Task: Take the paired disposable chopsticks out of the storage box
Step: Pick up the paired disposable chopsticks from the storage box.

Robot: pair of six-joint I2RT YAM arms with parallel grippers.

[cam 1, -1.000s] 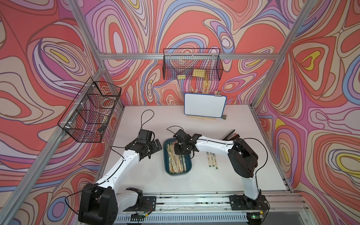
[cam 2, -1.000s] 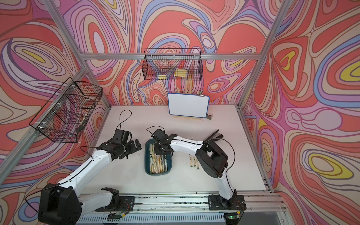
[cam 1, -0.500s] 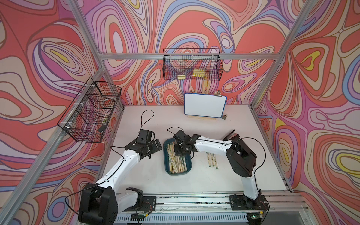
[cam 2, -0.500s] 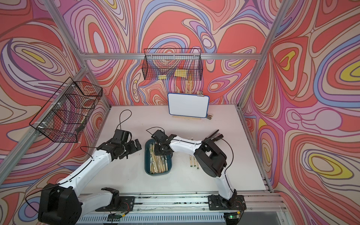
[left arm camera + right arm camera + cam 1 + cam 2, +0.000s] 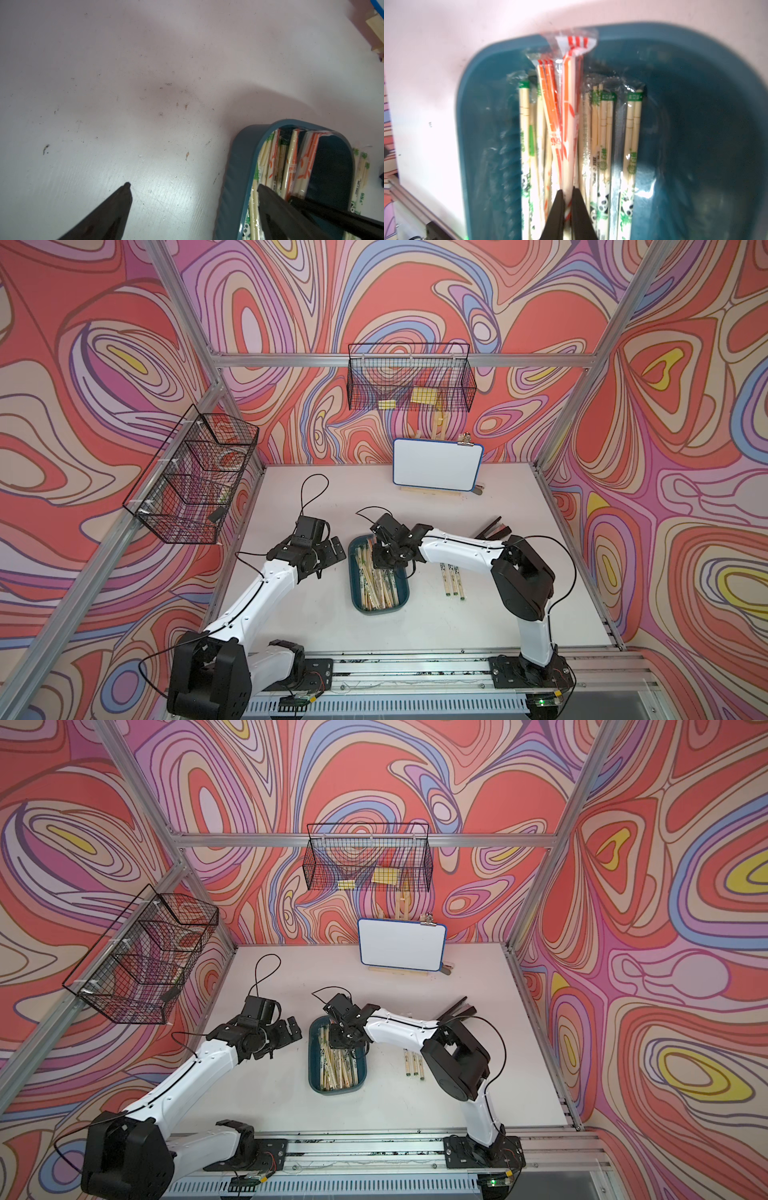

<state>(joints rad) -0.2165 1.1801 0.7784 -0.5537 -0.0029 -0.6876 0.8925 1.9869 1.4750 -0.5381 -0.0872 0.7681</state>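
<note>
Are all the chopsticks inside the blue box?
No, a few wrapped chopsticks lie on the table outside the blue box.

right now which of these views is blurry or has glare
Right wrist view: soft and smeared, the storage box rim fuzzy, glare on the sleeves of the paired disposable chopsticks, table washed out. Left wrist view: table scratches crisp, a soft shadow mid-table, left gripper fingers dark with little detail. Both top views: sharp, evenly lit.
</note>
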